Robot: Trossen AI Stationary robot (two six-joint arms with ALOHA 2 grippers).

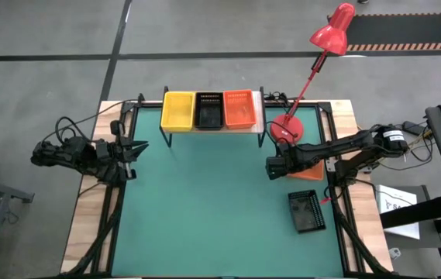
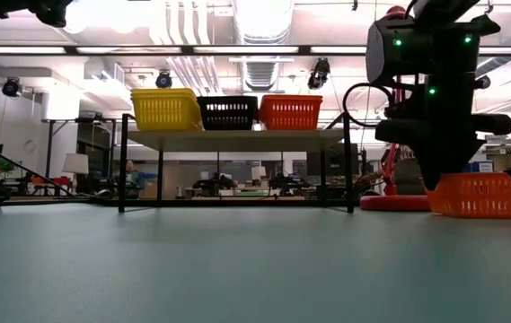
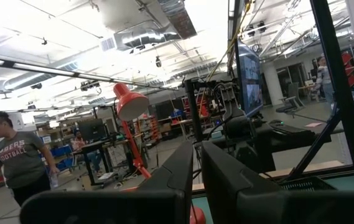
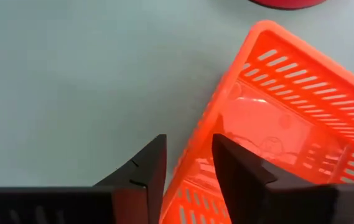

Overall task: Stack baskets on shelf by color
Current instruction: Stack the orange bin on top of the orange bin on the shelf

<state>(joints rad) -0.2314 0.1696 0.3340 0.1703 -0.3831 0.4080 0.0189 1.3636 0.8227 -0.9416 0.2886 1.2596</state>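
Right claw [image 4: 186, 177] straddles the near rim of a loose orange-red basket [image 4: 301, 124] at the table's [image 1: 204, 201] three o'clock side, one finger inside, one outside, not yet clenched. To grasp well, judged from this pose: lower until the wall sits deep between the fingers, then close squarely. A black basket [image 1: 306, 211] lies toward five o'clock. Left claw [image 1: 138, 149], clenched and empty, waits at nine. At twelve, the shelf [image 1: 259, 124] carries yellow, black and orange-red baskets [image 1: 238, 109].

Two orange baskets [image 1: 238, 108], two black [image 1: 208, 110], one yellow [image 1: 177, 110].
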